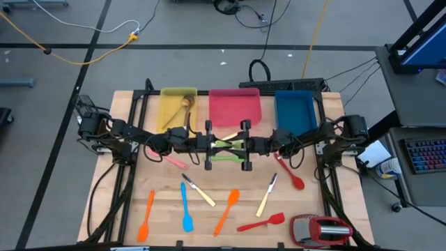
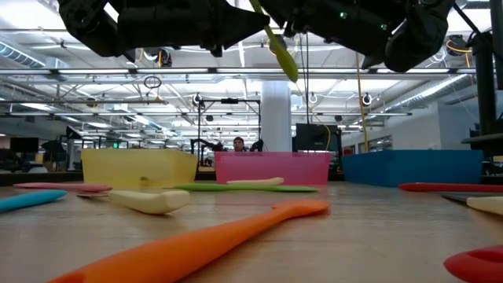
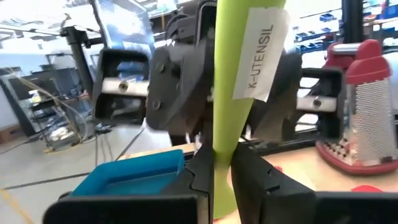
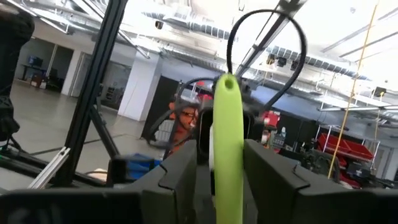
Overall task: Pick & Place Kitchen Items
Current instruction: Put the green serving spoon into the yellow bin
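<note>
Both arms meet in mid-air above the table's centre, passing a slim lime-green plastic utensil [image 1: 224,145]: the left gripper [image 3: 214,168] is clamped on it, while the right gripper [image 4: 227,155] stands parted around its other end. The right should back straight off without tugging. At 12 o'clock sits the pink rectangular tray [image 1: 235,107]; another green utensil [image 1: 224,157] lies directly below.

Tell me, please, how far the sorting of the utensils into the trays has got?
Barely begun. Done: two wooden-looking items lie in the yellow tray. In hand: the left claw grips a green utensil above mid-table, with the right claw loose around its other end. Left: about nine utensils on the table, including the orange spatula and red spoon.
</note>
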Robot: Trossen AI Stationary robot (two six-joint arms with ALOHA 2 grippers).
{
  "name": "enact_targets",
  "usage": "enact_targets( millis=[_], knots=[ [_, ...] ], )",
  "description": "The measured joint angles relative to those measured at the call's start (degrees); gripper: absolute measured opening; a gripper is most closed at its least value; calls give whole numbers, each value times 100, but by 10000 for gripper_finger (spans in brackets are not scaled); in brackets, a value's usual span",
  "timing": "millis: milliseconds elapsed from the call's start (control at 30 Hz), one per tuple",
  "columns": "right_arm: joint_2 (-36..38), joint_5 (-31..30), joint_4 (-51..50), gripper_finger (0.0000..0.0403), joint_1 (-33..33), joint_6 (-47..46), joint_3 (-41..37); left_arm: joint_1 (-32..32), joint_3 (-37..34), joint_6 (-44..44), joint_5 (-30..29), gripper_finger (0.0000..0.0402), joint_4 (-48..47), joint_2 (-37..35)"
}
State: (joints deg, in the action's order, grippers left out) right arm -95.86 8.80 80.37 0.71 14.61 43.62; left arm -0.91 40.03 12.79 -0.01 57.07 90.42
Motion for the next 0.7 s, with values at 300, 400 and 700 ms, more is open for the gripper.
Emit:
enact_targets(
  millis=[300, 400, 700],
  knots=[
    [779, -2, -907, 152, -25, 467, 0, 2, 0, -6, -583, 42, -7, -2],
    [1135, 2, -1602, 156, -22, 424, 0, 7, 0, -83, -860, 37, -338, -181],
    [1831, 16, -3466, 151, -16, 348, -2, 111, 2, -683, -2306, 56, -3041, -1612]
  ],
)
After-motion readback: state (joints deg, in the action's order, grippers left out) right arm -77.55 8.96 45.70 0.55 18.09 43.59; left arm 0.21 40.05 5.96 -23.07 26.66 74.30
